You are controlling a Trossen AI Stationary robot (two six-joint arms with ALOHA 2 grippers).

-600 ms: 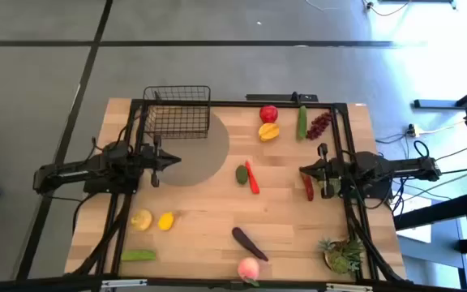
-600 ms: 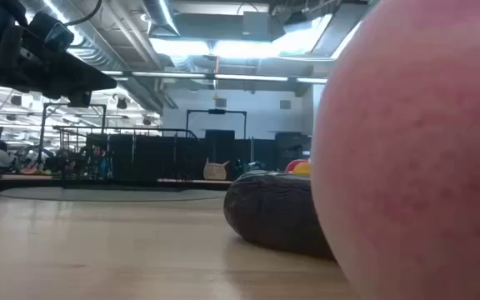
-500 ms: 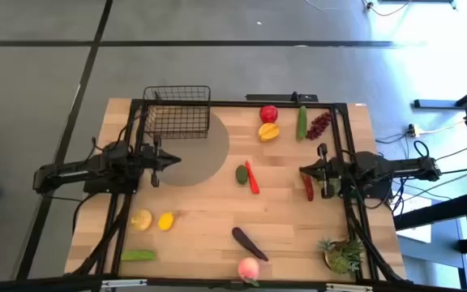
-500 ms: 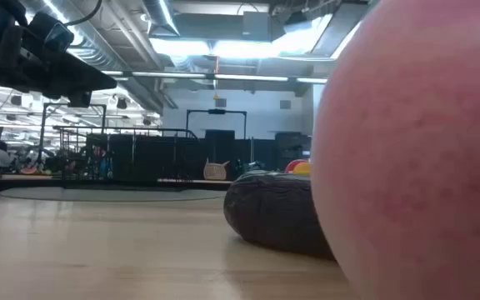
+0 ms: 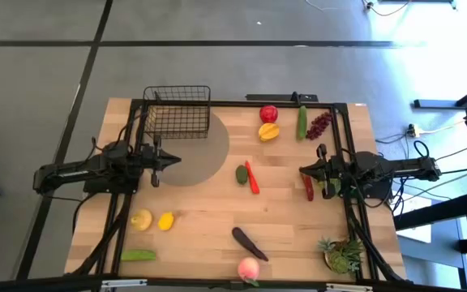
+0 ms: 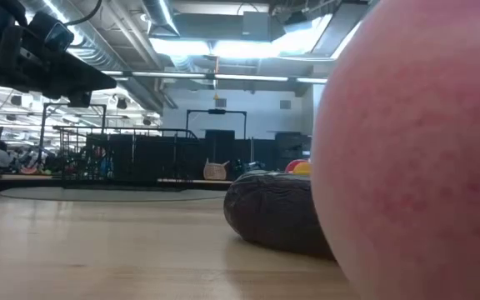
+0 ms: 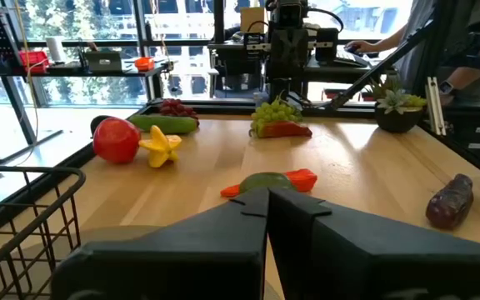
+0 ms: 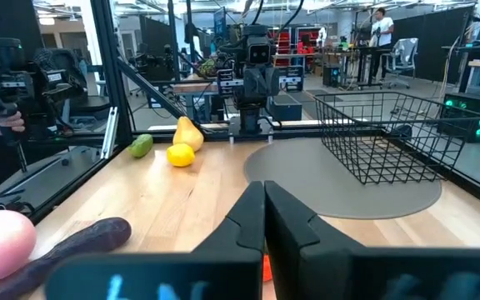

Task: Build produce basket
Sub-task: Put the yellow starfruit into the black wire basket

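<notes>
The black wire basket (image 5: 177, 113) stands at the table's far left, on the edge of a grey round mat (image 5: 201, 158); it also shows in the right wrist view (image 8: 390, 137). Produce lies scattered. A red apple (image 5: 268, 113), an orange fruit (image 5: 268, 131), a cucumber (image 5: 302, 123) and grapes (image 5: 320, 123) lie at the far right. A green piece and a red chili (image 5: 252, 177) lie mid-table. Two yellow fruits (image 5: 152, 220), the eggplant (image 5: 248, 242) and the peach (image 5: 248, 268) lie near the front. My left gripper (image 5: 177, 160) is shut and empty over the mat. My right gripper (image 5: 302, 171) is shut and empty, by a second chili (image 5: 307, 188).
A spiky green potted plant (image 5: 343, 255) stands at the near right corner. A green pod (image 5: 139, 255) lies near the front left. A dark frame runs along the table's far and side edges. In the low view the peach (image 6: 415, 150) fills the right side, with the eggplant (image 6: 277, 208) behind it.
</notes>
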